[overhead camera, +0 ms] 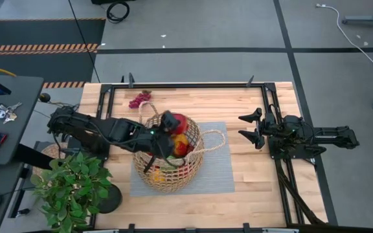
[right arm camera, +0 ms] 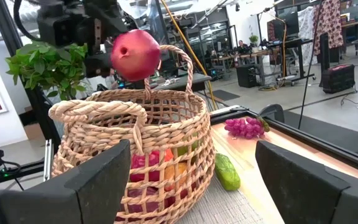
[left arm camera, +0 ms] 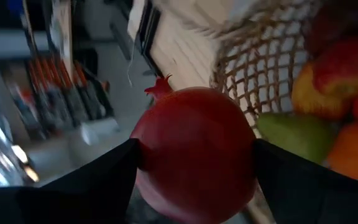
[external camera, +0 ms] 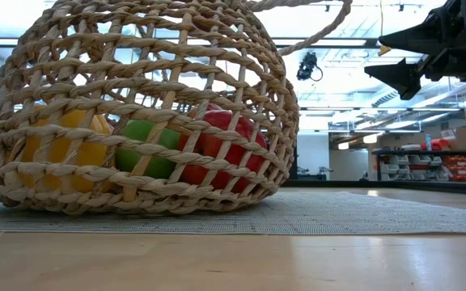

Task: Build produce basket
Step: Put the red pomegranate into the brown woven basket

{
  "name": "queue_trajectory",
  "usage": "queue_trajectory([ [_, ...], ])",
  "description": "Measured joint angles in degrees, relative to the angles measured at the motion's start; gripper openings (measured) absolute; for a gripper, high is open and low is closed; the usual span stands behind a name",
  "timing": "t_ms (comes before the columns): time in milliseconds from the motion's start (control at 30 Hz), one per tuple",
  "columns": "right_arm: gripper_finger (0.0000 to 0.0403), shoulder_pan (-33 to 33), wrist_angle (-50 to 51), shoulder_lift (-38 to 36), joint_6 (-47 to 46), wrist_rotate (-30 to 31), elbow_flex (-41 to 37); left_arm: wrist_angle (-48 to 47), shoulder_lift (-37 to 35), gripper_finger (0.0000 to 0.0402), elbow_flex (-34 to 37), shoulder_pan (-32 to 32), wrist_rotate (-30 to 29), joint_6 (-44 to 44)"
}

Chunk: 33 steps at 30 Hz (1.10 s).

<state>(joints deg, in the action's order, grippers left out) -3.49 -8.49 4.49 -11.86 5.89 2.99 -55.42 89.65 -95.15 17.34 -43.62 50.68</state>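
The basket [overhead camera: 168, 154] stands on a grey mat [overhead camera: 215, 169] in the middle of the wooden table [overhead camera: 238, 103], its two loop handles pointing to the far and right sides in the high view. The left tool [overhead camera: 171, 123] hangs above the basket's open mouth, clenched around a dark red pomegranate [left arm camera: 194, 152]; in the left wrist view the two dark fingers [left arm camera: 104, 171] press against opposite sides of the fruit, whose small crown points away from the basket. From the right wrist view the same pomegranate [right arm camera: 135, 55] shows held clear above the rim, next to the far handle, not touching the wicker. Inside the basket lies a heap of produce [overhead camera: 180, 145]: red, orange and yellow pieces and a green pear [left arm camera: 297, 134]. Seen through the open weave in the low view, a yellow piece [external camera: 63, 149], a green piece [external camera: 148, 149] and a red piece [external camera: 221, 149] rest side by side on the bottom. Two items are outside the basket: a purple grape bunch [overhead camera: 139, 99] lies on the bare wood near the table's far edge, and a green cucumber-like piece [right arm camera: 227, 171] lies on the mat just beside the basket wall. The right tool [overhead camera: 251, 127] waits well apart on the right side of the table, raised above the surface, with its fingers spread and nothing between them. A leafy potted plant [overhead camera: 70, 184] stands at the near left corner.
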Motion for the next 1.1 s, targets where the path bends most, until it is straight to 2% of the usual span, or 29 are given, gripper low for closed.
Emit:
queue_trajectory([
  [133, 0.0348, 0.0, 0.0, 0.0, 0.0, 0.0, 0.0, -0.4, 0.0, 0.0303, 0.0, -2.0, 2.3, -12.8],
  [300, 0.0348, 0.0, 0.0, 0.0, 0.0, 0.0, 0.0, -2.1, 0.0, 0.0306, 0.0, -4.3, 9.6, -30.3],
  [467, 0.0348, 0.0, 0.0, 0.0, 0.0, 0.0, 0.0, -5.5, 0.0, 0.0306, 0.0, -8.2, 23.2, -51.5],
  [567, 0.0348, 0.0, 0.0, 0.0, 0.0, 0.0, 0.0, -8.8, 0.2, 0.0305, 0.0, -11.1, 31.2, -59.8],
  [700, 0.0348, 0.0, 0.0, 0.0, 0.0, 0.0, 0.0, -12.6, 1.2, 0.0304, 0.0, -14.3, 36.0, -62.4],
  [900, 0.0348, 0.0, -0.1, 0.0, 0.0, -0.1, 0.0, -16.0, 3.7, 0.0304, 0.0, -16.9, 44.8, -57.5],
  [1100, 0.0348, 0.0, -0.9, 0.1, 0.0, -0.1, 0.0, -17.8, 6.3, 0.0314, 0.0, -17.6, 45.4, -56.8],
])
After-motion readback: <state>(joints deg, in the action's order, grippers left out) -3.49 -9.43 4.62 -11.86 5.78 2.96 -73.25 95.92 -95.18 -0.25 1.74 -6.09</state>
